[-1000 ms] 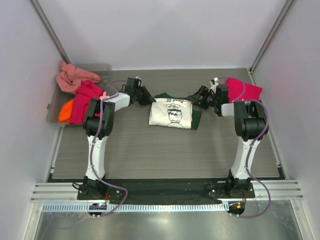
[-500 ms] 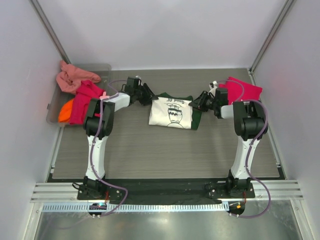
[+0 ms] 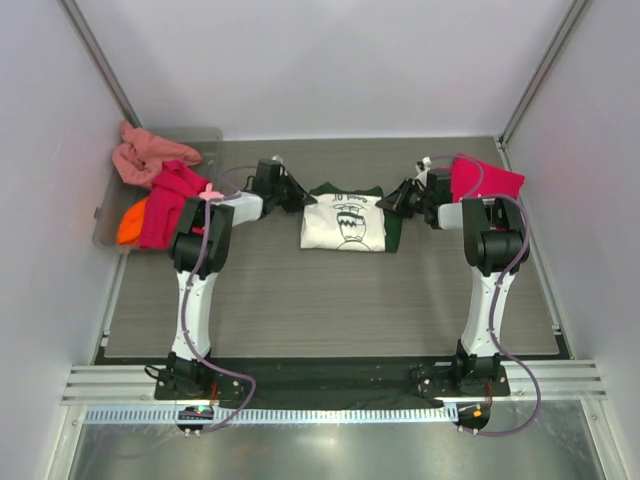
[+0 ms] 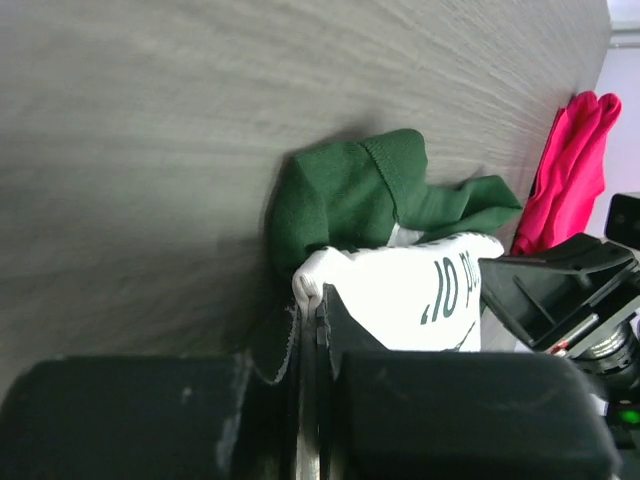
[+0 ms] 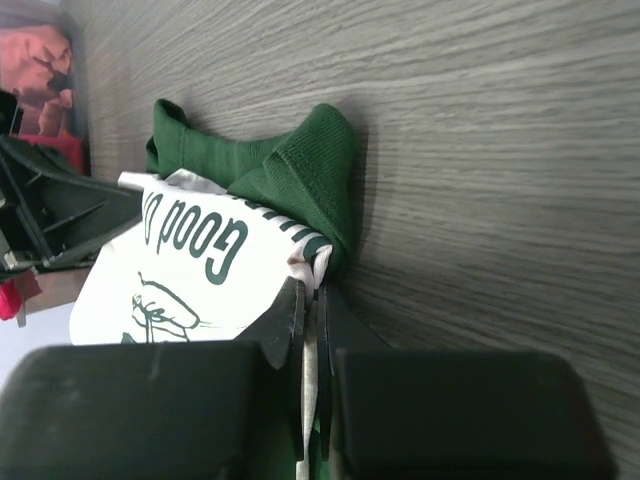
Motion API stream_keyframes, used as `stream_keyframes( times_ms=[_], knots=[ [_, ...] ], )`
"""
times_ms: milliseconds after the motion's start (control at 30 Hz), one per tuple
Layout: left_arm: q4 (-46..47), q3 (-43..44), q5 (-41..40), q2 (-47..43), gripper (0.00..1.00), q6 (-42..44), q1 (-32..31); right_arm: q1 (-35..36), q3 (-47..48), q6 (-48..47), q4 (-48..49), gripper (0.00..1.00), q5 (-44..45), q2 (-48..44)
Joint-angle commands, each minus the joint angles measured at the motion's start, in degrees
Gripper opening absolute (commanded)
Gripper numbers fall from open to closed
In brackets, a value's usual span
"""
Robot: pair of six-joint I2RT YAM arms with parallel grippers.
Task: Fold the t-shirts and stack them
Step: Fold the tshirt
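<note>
Cream-white t-shirt (image 3: 343,222) lies folded in the middle of the table (image 3: 330,300), print up, dark green showing along its far edge and right side.

Left gripper (image 3: 303,199) is at the shirt's far-left corner. In the left wrist view I see its fingers (image 4: 345,310) pressed together with a thin white cloth edge caught between them. The green sleeve bunches just beyond the tips.

Right gripper (image 3: 392,200) is at the far-right corner. In the right wrist view its fingers (image 5: 290,310) are likewise closed on the white hem, with a green fold humped right against the tips.

The two grippers face each other across the shirt, and each shows in the other's wrist camera.

Surroundings: the crimson-pink t-shirt (image 3: 492,180) lies at the far right, behind the right arm and apart from the held shirt. The tray (image 3: 105,215) sits at the far left against the wall, holding the salmon t-shirt (image 3: 150,155), the magenta t-shirt (image 3: 170,200) and the orange t-shirt (image 3: 130,226). The magenta one spills over the tray's near side beside the left arm.
</note>
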Motion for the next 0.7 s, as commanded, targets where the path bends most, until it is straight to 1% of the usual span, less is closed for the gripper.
stream_keyframes(
  times_ms=[0, 33, 67, 100, 133, 167, 200, 267, 300, 333, 367, 400, 433, 567, 667],
  knots=[
    [3.22, -9.09, -3.73, -6.20, 0.00, -0.30, 0.31, 3.10, -2.00, -2.85, -4.74, 0.01, 1.54, -3.28],
    [3.49, -10.60, -3.91, -7.43, 0.00, -0.22, 0.57, 4.67, -2.61, -3.46, -5.44, 0.01, 1.80, -4.16],
    [3.49, -11.92, -4.09, -8.49, 0.00, 0.04, 1.09, 5.30, -3.93, -4.51, -5.62, 0.03, 2.24, -6.08],
    [3.49, -13.68, -4.35, -10.76, 0.00, 0.48, 1.36, 5.82, -4.63, -5.05, -5.97, 0.12, 4.42, -7.50],
    [3.58, -16.48, -4.70, -11.74, 0.00, 0.66, 1.80, 6.26, -5.34, -5.57, -7.37, 0.26, 6.01, -8.81],
    [4.01, -17.90, -4.88, -12.88, 0.00, 0.84, 2.41, 6.27, -6.65, -6.01, -7.73, 0.45, 7.59, -11.70],
    [4.11, -19.04, -5.23, -14.29, 0.00, 1.27, 2.68, 6.18, -7.10, -7.15, -8.34, 0.51, 11.78, -13.03],
    [3.41, -20.81, -5.58, -15.26, 0.00, 2.50, 3.55, 5.48, -6.23, -9.69, -14.92, 0.60, 18.56, -16.54],
    [2.97, -21.07, -5.59, -15.61, 0.00, 2.86, 3.82, 4.96, -5.79, -9.97, -17.20, 0.60, 21.73, -17.43],
    [2.62, -21.51, -5.59, -16.14, 0.00, 3.29, 4.17, 4.69, -5.26, -10.23, -22.10, 0.60, 29.85, -18.31],
    [2.53, -21.60, -5.59, -16.15, 0.00, 3.47, 4.52, 3.99, -3.34, -10.32, -25.89, 0.57, 34.11, -18.84],
    [2.35, -21.60, -5.41, -16.23, 0.00, 3.65, 5.05, 3.55, -2.45, -10.41, -28.45, 0.57, 38.59, -19.80],
    [1.83, -21.43, -5.15, -16.15, 0.00, 3.91, 5.32, 3.46, -1.40, -10.76, -32.48, 0.57, 45.51, -19.99],
    [-0.20, -19.50, -5.06, -15.97, 0.00, 5.75, 5.76, 3.37, 5.27, -12.34, -39.89, 0.54, 58.55, -17.10],
    [-0.64, -19.06, -4.71, -16.23, 0.00, 6.63, 5.67, 3.46, 8.97, -12.34, -42.80, 0.53, 63.92, -13.49]
  ],
)
